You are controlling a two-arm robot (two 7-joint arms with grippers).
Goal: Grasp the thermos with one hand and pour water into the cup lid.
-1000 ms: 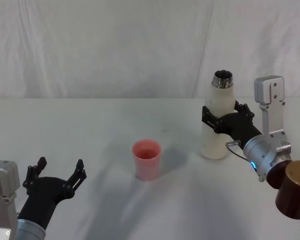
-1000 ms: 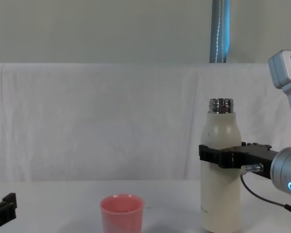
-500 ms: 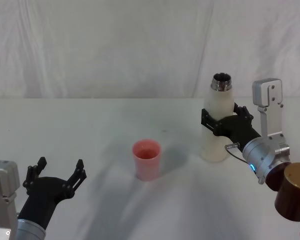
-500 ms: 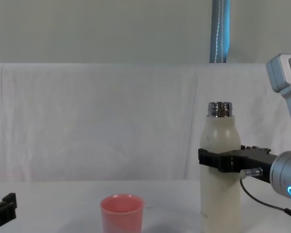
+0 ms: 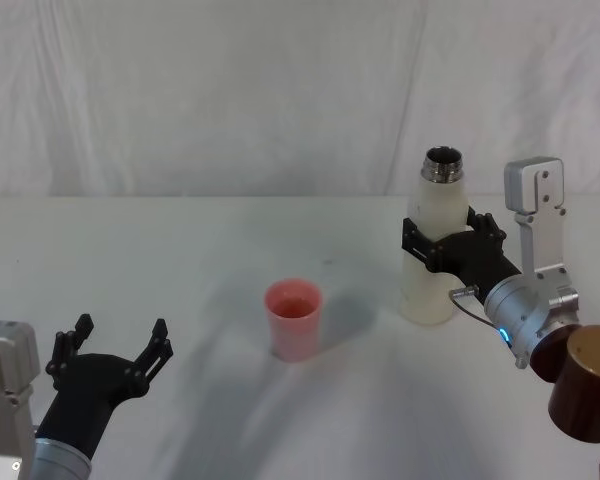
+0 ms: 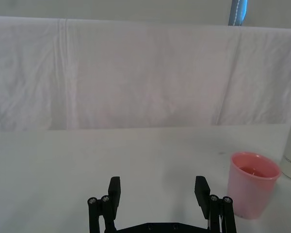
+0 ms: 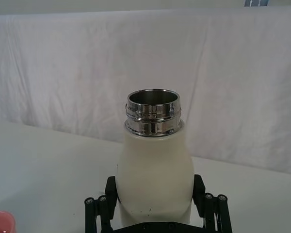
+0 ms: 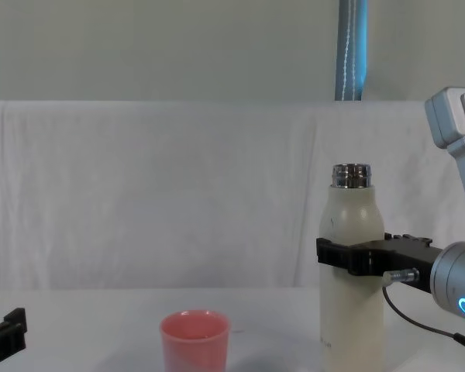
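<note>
Now, at the near left, the left claw (image 5: 118, 347) rests low over the bench (image 5: 180, 250) with its fingers spread apart and nothing between them; it looks idle. Right of it, about in the middle of the bench, the cup lid (image 5: 293, 319) stands upright, and some liquid seems to lie in its bottom, though I cannot tell how much. Further right and a little farther back stands the thermos (image 5: 433, 240), upright, its steel neck open. The right claw (image 5: 446, 243) is clamped around its middle, one finger on each side of the body.

I judge that the grasp is made, and some water may be already in the cup lid. If more pouring is needed, the thermos must be carried left over the cup lid and tilted.

The bench is white and plain. A creased white cloth (image 8: 155, 194) hangs behind it, and above the cloth a blue pole (image 8: 352, 50) stands before a grey wall.
</note>
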